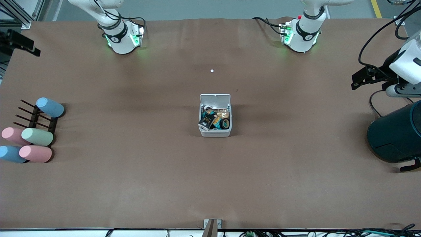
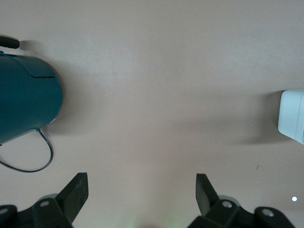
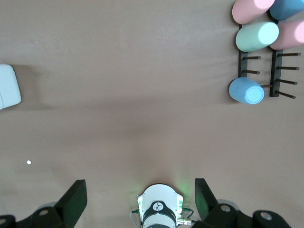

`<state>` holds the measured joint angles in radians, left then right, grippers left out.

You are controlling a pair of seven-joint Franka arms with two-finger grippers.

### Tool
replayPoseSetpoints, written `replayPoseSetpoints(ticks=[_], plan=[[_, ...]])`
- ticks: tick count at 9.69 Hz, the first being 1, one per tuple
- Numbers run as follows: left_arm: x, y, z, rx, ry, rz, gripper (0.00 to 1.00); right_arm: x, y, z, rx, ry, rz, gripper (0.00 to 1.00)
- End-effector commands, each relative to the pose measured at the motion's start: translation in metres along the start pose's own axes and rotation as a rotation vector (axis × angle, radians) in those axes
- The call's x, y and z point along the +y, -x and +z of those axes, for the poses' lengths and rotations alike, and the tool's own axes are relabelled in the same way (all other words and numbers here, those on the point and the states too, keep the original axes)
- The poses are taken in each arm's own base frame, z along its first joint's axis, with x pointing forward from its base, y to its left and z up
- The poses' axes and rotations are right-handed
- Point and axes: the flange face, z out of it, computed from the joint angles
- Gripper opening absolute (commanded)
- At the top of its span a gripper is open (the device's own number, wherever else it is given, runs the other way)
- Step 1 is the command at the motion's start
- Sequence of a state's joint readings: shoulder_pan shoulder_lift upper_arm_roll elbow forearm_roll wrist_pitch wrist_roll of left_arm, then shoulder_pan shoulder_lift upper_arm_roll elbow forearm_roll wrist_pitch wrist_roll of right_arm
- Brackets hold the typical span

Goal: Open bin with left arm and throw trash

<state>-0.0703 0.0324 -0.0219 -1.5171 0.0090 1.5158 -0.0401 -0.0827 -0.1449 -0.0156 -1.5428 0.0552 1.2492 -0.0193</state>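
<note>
The white bin (image 1: 215,132) stands mid-table with its lid (image 1: 215,98) swung open and upright. Inside it lie the black snack wrapper (image 1: 205,123), the black tape ring (image 1: 225,123) and the pale band loop (image 1: 210,108), among other wrappers. The left arm rises from its base (image 1: 302,36), and its hand is at the right of the front view. In the left wrist view my left gripper (image 2: 141,192) is open and empty, high over bare table between the teal container (image 2: 28,102) and the bin (image 2: 292,116). My right gripper (image 3: 138,197) is open and empty, high over its own base (image 3: 159,209). The bin's corner (image 3: 8,85) shows there.
A large dark teal round container (image 1: 396,135) stands at the left arm's end of the table, with the left hand (image 1: 388,75) above it. Pastel cylinders (image 1: 36,136) and a dark peg rack (image 1: 41,120) lie at the right arm's end. A small white dot (image 1: 211,70) lies between the bases and the bin.
</note>
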Motion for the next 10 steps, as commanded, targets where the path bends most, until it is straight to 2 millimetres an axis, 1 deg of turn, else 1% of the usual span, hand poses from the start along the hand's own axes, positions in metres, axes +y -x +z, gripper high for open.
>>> replayPoseSetpoints(ticks=[1, 2, 3, 4, 6, 7, 9, 10], plan=[[-0.003, -0.007, -0.007, 0.02, -0.002, 0.007, 1.0, -0.006, -0.012, -0.003, 0.02, 0.028, -0.03, 1.0], [-0.003, -0.008, -0.007, 0.021, -0.002, 0.003, 1.0, -0.006, -0.024, 0.0, 0.02, 0.019, -0.028, 1.0], [-0.002, -0.008, -0.007, 0.02, -0.002, 0.004, 1.0, -0.006, -0.044, 0.006, 0.011, 0.025, -0.037, 1.0], [-0.003, -0.007, -0.008, 0.021, -0.002, 0.006, 1.0, -0.005, -0.054, 0.009, 0.005, 0.03, -0.062, 1.0], [-0.003, -0.007, -0.007, 0.02, -0.001, 0.009, 1.0, -0.005, -0.065, 0.014, 0.022, 0.029, -0.082, 1.0], [-0.003, -0.007, -0.007, 0.02, -0.001, 0.01, 1.0, -0.006, -0.067, 0.015, 0.028, 0.031, -0.085, 1.0], [-0.003, -0.007, -0.007, 0.02, -0.001, 0.011, 1.0, -0.019, -0.068, 0.016, 0.028, 0.111, -0.101, 1.0], [-0.003, -0.007, -0.008, 0.021, -0.001, 0.012, 1.0, -0.029, -0.069, 0.014, 0.046, 0.126, -0.106, 1.0]])
